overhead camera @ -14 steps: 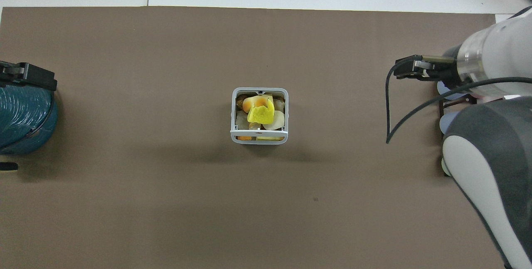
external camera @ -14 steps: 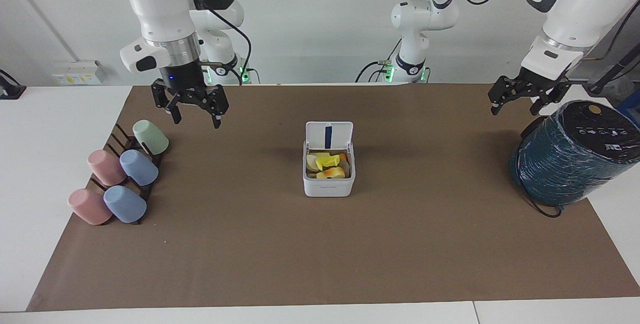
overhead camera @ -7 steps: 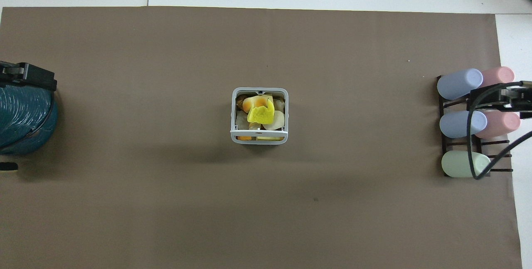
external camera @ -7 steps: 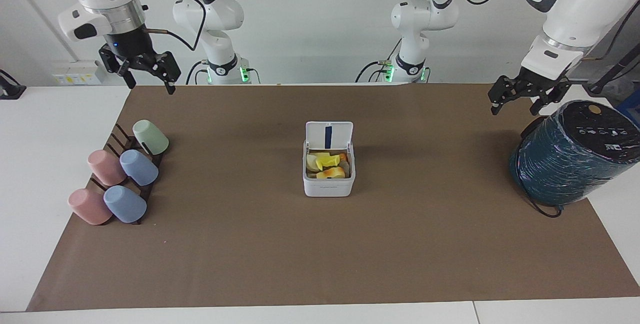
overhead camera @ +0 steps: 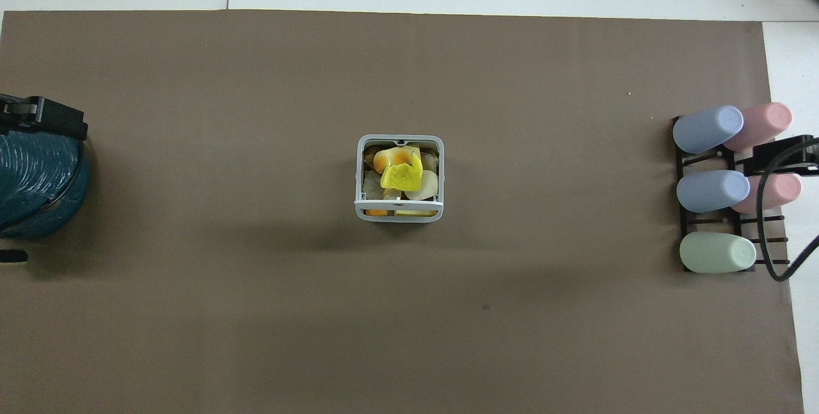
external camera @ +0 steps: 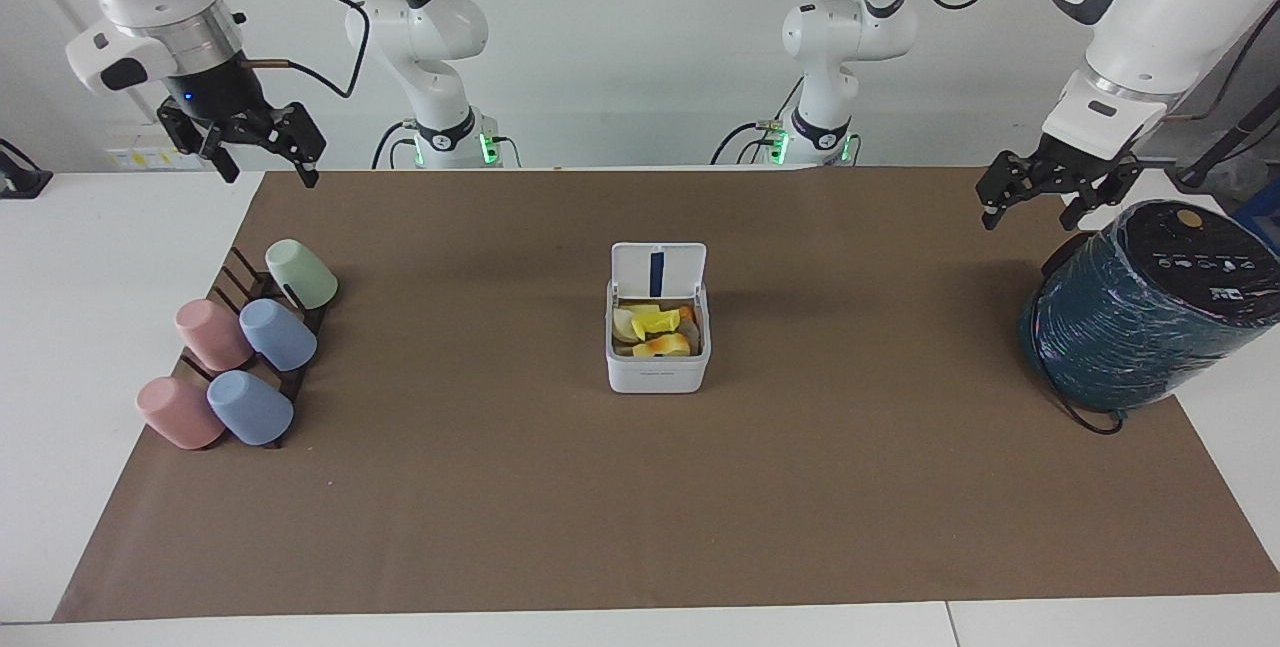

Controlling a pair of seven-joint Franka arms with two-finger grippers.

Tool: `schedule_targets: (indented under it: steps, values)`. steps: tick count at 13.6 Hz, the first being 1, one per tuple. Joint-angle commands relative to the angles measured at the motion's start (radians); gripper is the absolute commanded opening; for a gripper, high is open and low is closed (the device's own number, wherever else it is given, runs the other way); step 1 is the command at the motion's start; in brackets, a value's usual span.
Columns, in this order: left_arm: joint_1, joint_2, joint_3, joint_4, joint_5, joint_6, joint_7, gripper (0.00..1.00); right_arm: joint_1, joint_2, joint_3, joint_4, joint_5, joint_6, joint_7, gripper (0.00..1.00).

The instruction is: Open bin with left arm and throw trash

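Observation:
The white bin (external camera: pixel 658 372) stands in the middle of the brown mat with its lid (external camera: pixel 658 270) hinged up and open; it also shows in the overhead view (overhead camera: pixel 359 177). The trash lies inside: a bright yellow jagged piece (overhead camera: pixel 401 177), a pale yellow chunk (overhead camera: pixel 391 158) and a cream-white piece (overhead camera: pixel 427 185). My left gripper (external camera: pixel 1028 219) is open and empty, up in the air beside the teal cylinder. My right gripper (external camera: pixel 268 173) is open and empty, raised over the cups.
A big dark-teal wrapped cylinder (external camera: pixel 1140 327) stands at the left arm's end of the table. Several pastel cups lie on a dark rack (external camera: pixel 235 272) at the right arm's end. The brown mat (external camera: pixel 640 507) covers the table.
My right gripper has risen and drawn back from over the mat near the cups toward the right arm's end of the table. The left arm, bin and trash have not moved.

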Motion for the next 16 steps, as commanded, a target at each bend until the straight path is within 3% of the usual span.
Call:
schedule_targets:
  steps: [1,6,16]
  values:
    - [-0.001,-0.033,-0.001,-0.040,0.023,0.011,0.000,1.00,0.016,-0.008,-0.005,-0.007,0.018,-0.035,0.023,1.00]
    - [-0.001,-0.033,-0.001,-0.040,0.023,0.011,0.000,1.00,0.035,-0.002,0.021,-0.004,-0.040,-0.092,-0.001,1.00]
    - [-0.001,-0.033,-0.001,-0.040,0.023,0.011,0.000,1.00,0.039,-0.006,0.030,-0.009,-0.037,-0.061,0.020,1.00]
